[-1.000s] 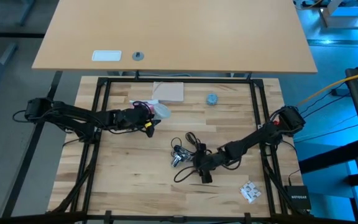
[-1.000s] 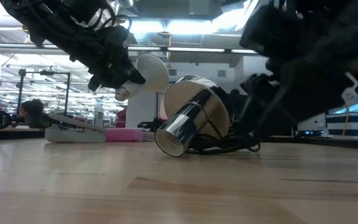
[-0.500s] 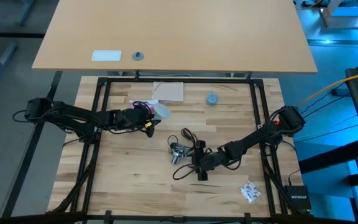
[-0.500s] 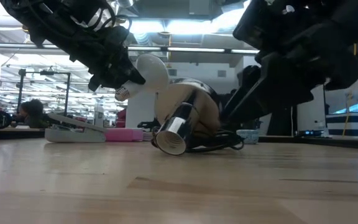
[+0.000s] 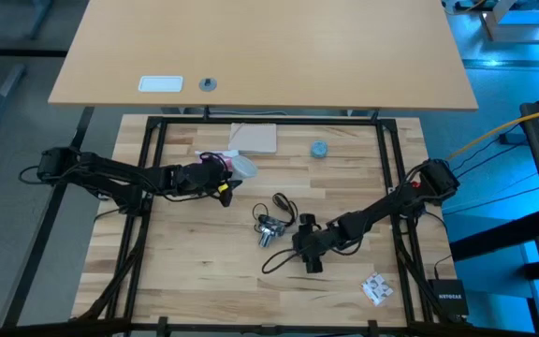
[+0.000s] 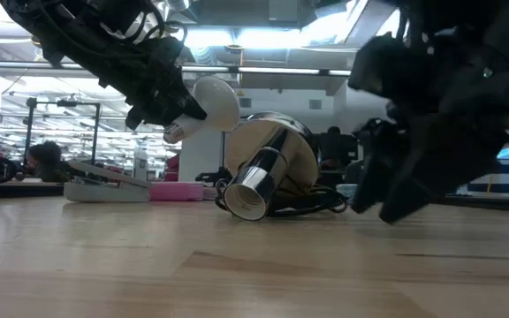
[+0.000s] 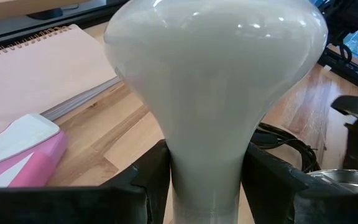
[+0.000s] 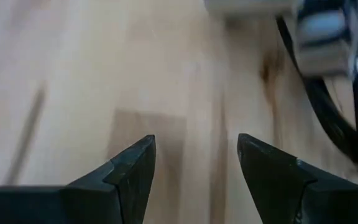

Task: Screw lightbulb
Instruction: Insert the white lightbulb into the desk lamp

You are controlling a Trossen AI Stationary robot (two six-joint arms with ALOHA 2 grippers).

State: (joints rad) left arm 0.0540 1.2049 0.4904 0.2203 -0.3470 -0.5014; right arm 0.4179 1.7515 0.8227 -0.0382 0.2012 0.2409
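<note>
My left jaws [image 7: 204, 180] pinch the lightbulb [image 7: 213, 87] by its neck, held above the bench [image 5: 204, 253], well apart from the socket [image 5: 268, 230]. My right jaws [image 8: 194, 168] are spread, empty, just beside the socket. Lying loose on its side, it may roll when I thread the lightbulb.

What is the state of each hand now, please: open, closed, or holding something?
Left hand: closed on the lightbulb, held above the table.
Right hand: open, holding nothing, low over the wood beside the black cord.
</note>
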